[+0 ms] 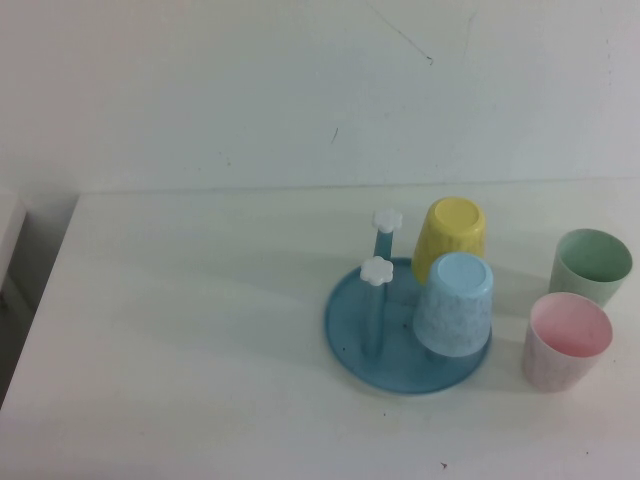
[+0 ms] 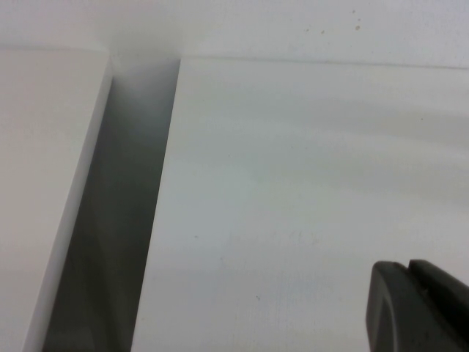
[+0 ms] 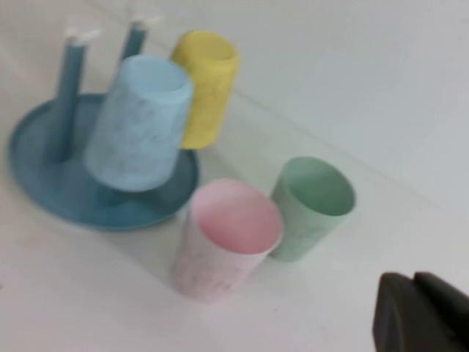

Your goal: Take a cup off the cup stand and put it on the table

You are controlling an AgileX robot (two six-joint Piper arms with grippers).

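Note:
The mint-green cup (image 1: pixel 590 265) stands upright on the white table (image 1: pixel 180 330), to the right of the blue cup stand (image 1: pixel 355 330). In the right wrist view the cup (image 3: pixel 314 207) stands open side up beside the stand (image 3: pixel 44 176). The stand has two bare pegs with white flower knobs (image 1: pixel 376 271). Neither gripper shows in the high view. My right gripper (image 3: pixel 414 282) is shut and empty, with the stand and the cups in its camera's view. My left gripper (image 2: pixel 410 275) is shut and empty over bare table (image 2: pixel 293 183) at the far left.
A yellow cup (image 1: pixel 450 238) and a light blue cup (image 1: pixel 454 303) hang upside down on the stand's pegs. A pink cup (image 1: pixel 566 342) stands upright just in front of the mint-green one. A dark gap (image 2: pixel 110 220) runs along the table's left edge.

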